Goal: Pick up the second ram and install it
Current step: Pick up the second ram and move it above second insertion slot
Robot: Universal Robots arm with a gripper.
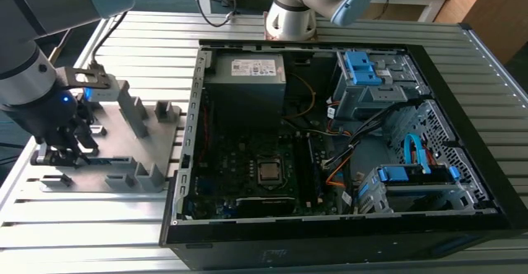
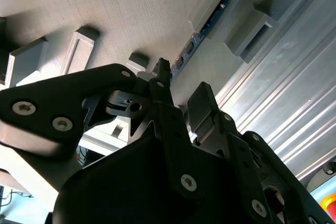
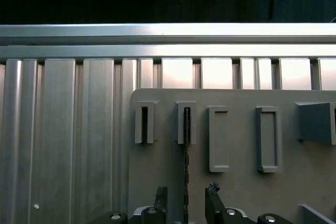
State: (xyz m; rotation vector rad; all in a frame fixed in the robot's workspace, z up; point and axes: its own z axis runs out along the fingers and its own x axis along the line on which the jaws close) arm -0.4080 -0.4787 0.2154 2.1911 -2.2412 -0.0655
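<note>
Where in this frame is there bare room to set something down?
In the exterior view, bare table slats lie in front of the grey fixture plate and behind it. Crowded: the plate edge where the open gripper straddles the memory stick, and inside the computer case.
</note>
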